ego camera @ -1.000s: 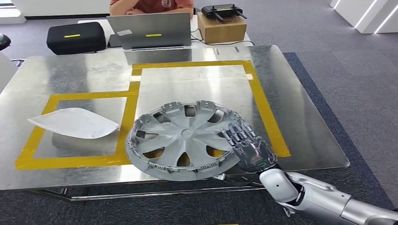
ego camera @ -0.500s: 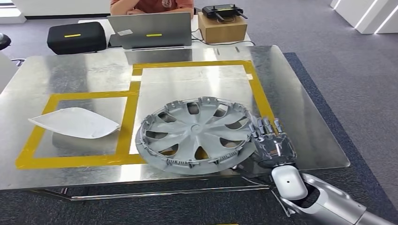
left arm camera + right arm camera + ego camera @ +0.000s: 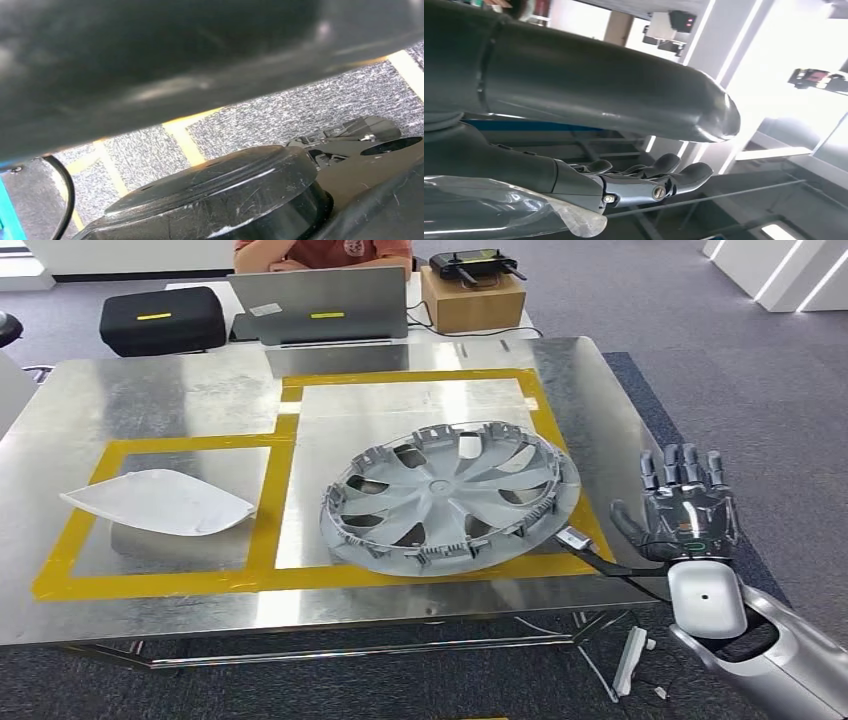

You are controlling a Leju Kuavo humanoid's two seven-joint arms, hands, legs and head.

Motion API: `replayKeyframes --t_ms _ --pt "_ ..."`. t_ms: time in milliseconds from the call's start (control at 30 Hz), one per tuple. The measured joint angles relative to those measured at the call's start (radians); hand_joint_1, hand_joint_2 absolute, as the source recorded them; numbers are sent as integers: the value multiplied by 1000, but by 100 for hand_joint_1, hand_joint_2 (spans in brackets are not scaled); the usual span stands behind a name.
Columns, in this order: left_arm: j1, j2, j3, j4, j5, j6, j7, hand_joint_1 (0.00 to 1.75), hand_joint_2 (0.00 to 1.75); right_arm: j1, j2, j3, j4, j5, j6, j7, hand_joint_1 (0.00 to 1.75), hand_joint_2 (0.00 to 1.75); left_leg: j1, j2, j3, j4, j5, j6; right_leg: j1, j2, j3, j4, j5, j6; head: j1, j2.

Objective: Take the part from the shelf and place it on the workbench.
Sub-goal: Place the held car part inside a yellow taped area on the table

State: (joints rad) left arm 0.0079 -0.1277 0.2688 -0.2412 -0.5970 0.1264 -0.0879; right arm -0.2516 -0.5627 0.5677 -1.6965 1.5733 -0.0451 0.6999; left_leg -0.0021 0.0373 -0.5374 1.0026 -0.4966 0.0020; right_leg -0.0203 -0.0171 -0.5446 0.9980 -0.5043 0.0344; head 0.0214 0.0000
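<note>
Since 1 second ago, the hubcap (image 3: 450, 498) has slid further onto the worktop (image 3: 160, 400), and my right hand (image 3: 682, 508) has let go of it and pulled back to the right, off the worktop's edge. From largest to smallest, I see the metal worktop marked with yellow tape (image 3: 190, 445), then the grey hubcap tilted over the bigger taped rectangle, its near rim over the front tape line. A white curved panel (image 3: 155, 502) rests in the smaller taped area to the left, well apart from the hubcap. My right hand hovers beside the worktop, fingers (image 3: 685, 465) spread wide and pointing up, holding nothing. A black cable (image 3: 600, 558) runs between the hubcap and the hand.
</note>
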Motion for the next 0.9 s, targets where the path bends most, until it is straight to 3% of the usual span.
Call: replayKeyframes --t_ms 233,633,900 --pt "4 -6 7 -4 0 2 1 0 0 48 -22 -84 -60 0 20 0 0 0 0 0 0 0 0 0 0 0 0 0 0 0 0 0" --pt "7 -9 16 -10 -1 3 13 0 0 65 -34 -116 -91 0 39 0 0 0 0 0 0 0 0 1 0 0 0 0 0 0 0 0" --pt "10 -14 34 -19 -13 -5 16 0 0 -7 -76 -80 -138 0 -95 -1 0 0 0 0 0 0 0 1 0 0 0 0 1 1 0 0"
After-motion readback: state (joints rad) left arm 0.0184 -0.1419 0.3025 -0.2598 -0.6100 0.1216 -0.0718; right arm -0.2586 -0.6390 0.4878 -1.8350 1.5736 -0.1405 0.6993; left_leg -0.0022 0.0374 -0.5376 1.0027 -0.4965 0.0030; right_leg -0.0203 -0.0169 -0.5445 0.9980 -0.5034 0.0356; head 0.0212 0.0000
